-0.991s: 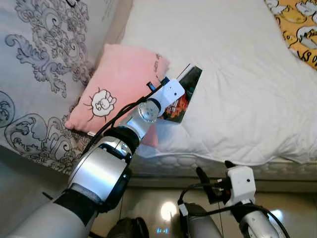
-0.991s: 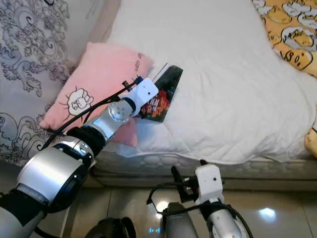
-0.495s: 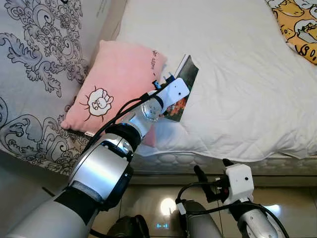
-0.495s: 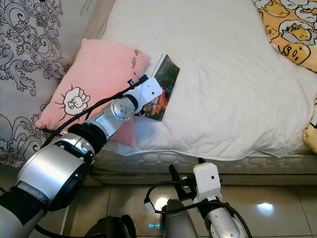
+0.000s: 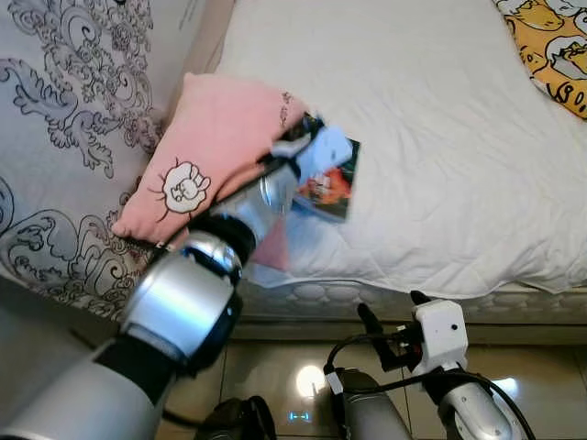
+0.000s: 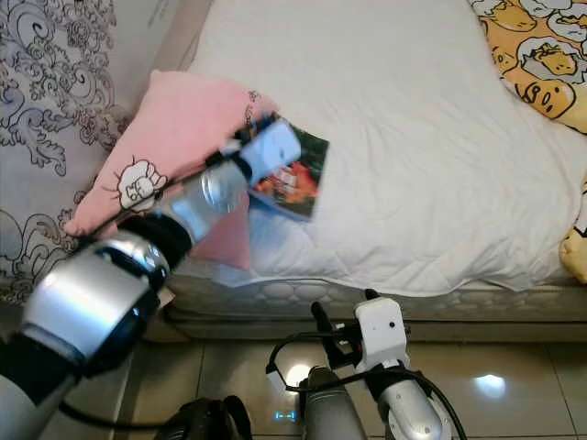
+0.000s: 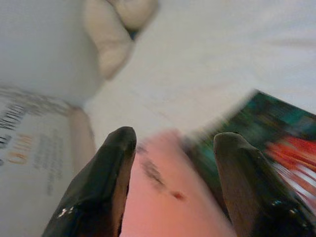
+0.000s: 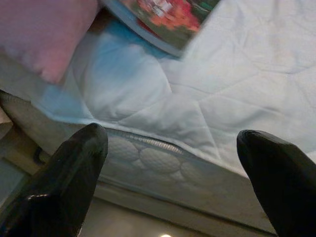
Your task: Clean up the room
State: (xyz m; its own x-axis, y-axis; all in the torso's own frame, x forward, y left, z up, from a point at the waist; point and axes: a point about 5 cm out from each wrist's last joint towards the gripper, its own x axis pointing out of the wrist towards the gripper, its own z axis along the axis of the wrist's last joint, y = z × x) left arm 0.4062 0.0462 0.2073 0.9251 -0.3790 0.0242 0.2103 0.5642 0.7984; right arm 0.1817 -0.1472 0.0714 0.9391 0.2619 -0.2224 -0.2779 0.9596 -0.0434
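The book (image 5: 332, 181) lies on the bed (image 5: 440, 137), its 9 o'clock edge against the pink pillow (image 5: 215, 147). The left end effector (image 7: 170, 143) hovers over both, fingers apart, holding nothing. The right end effector (image 8: 170, 148) hangs low at 6 o'clock before the mattress edge, wide open, empty. A yellow blanket (image 6: 537, 60) lies at 2 o'clock.

Bed (image 5: 440, 137) under a white quilted cover, stitched in a loose diamond pattern. Mattress edge (image 6: 385, 301) exposed below it, pale with padded oval quilting. Grey fabric with dark scrollwork (image 5: 64, 119) hangs to the left of the bed. Yellow cartoon-print bedding (image 6: 537, 60) at the far right corner. Floor (image 6: 514, 385) glossy, pale tile, throwing back bright spots of overhead light (image 5: 312, 387).
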